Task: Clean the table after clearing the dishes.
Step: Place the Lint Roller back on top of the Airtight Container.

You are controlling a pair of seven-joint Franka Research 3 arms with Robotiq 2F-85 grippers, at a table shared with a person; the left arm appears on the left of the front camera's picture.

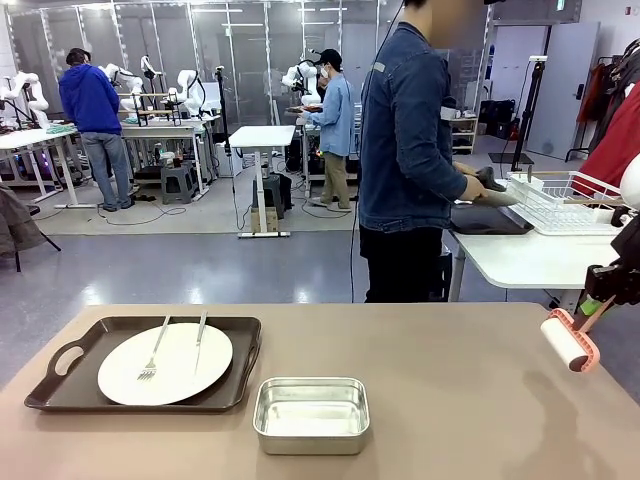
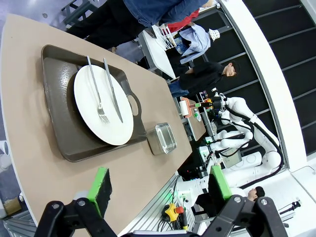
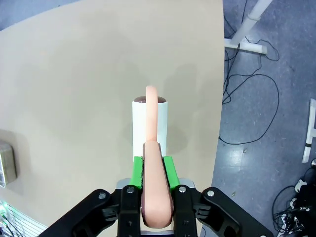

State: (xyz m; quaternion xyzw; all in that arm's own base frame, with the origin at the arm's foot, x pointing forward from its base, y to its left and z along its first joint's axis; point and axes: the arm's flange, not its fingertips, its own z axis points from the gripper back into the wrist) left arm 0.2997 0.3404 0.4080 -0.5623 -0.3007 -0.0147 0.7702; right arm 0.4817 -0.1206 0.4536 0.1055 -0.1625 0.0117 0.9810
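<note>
The right claw (image 3: pixel 153 165) is clamped on the pink handle of the roller (image 3: pixel 150 121), with the green pads (image 3: pixel 138 170) pressing on both sides of the handle. In the front view this claw (image 1: pixel 603 297) is at the right edge of the frame. The roller (image 1: pixel 568 340) is held tilted over the right end of the table (image 1: pixel 450 390); whether it touches the surface cannot be told. The left claw (image 2: pixel 160 185) is spread apart at the bottom of the left wrist view, with nothing between its pads (image 2: pixel 102 186). The table is a wide, plain, matte tan-brown rectangle. At the lower left of the front view, a dark brown rectangular tray (image 1: pixel 110 330) with cut-out handles rests on it. The tray carries a round white plate (image 1: pixel 180 372). A silver fork (image 1: pixel 155 350) and knife (image 1: pixel 200 340) lie side by side on the plate, fork to the left. A shiny steel pan (image 1: pixel 311 413) stands at bottom centre, just beside the tray's right end and apart from it. A person (image 1: pixel 405 150) stands at upper centre, facing a white table (image 1: pixel 520 260) with a wire rack (image 1: pixel 560 200) at upper right.
</note>
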